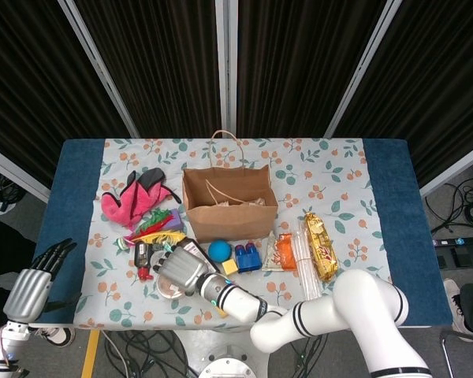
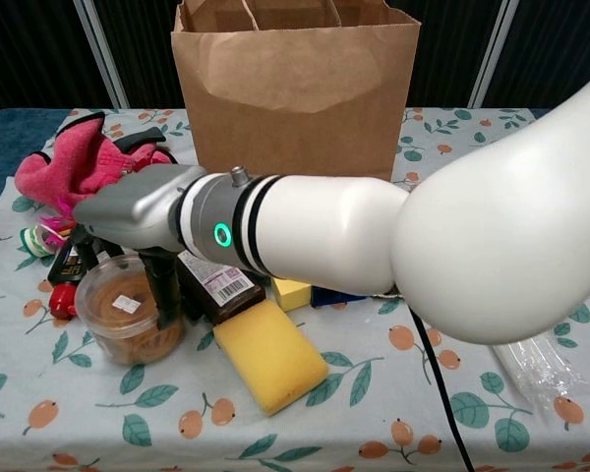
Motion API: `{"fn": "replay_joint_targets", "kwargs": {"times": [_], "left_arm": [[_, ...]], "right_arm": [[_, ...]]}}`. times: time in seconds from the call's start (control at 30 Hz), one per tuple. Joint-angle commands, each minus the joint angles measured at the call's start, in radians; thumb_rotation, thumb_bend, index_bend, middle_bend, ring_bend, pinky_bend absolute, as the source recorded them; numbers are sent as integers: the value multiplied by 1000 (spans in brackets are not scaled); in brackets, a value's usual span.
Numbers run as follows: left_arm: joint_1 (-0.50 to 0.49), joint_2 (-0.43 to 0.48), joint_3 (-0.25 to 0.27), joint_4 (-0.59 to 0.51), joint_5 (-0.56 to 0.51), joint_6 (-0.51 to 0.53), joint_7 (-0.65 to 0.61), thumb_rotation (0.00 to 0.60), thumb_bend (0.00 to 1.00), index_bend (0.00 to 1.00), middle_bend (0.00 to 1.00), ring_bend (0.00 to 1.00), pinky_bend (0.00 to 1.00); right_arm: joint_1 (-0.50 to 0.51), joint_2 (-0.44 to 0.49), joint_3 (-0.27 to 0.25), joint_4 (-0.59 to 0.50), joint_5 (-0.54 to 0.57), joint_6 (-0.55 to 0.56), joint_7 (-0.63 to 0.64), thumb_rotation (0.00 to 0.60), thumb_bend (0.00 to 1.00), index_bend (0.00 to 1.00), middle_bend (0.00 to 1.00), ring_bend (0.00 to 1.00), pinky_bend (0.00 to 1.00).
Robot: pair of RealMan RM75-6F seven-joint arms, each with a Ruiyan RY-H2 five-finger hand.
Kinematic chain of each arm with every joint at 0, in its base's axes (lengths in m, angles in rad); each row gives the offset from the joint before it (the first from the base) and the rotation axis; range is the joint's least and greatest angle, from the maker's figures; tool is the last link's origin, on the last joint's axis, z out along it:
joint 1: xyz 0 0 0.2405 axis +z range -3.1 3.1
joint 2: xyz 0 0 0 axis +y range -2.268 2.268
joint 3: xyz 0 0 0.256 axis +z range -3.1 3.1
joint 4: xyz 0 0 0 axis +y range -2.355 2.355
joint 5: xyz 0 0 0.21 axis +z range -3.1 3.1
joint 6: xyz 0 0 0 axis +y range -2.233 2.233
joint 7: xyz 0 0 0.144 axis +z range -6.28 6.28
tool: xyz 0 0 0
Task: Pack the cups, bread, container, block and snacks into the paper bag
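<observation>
Chest view: right hand (image 2: pixel 128 221) fingers grip the container (image 2: pixel 124 310) — brown contents inside; left fingers spread, empty.

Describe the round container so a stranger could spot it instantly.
Start at the paper bag and come toward the near table edge, a little left, under the right hand. The clear round container of brown rubber bands stands left of the yellow sponge.

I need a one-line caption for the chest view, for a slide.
Right hand closing around a round clear plastic container beside a yellow sponge block, before the brown paper bag.
</observation>
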Motion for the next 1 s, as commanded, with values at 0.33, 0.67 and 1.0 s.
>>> {"fn": "replay_joint_targets", "kwargs": {"times": [0.33, 0.67, 1.0], "left_arm": [[-2, 2, 6, -7, 13, 0, 14, 600, 193, 136, 175, 134, 242], [-7, 2, 15, -20, 32, -4, 35, 600, 194, 136, 175, 134, 242], [-20, 1, 15, -38, 40, -16, 53, 600, 194, 136, 175, 134, 242]], "right_arm": [[-72, 232, 196, -342, -221, 273, -18, 600, 136, 525, 433, 314, 299], [-248, 490, 321, -489, -351, 515, -6, 600, 136, 526, 430, 314, 299], [-414, 656, 252, -479, -290, 492, 52, 600, 141, 526, 430, 314, 299]]}}
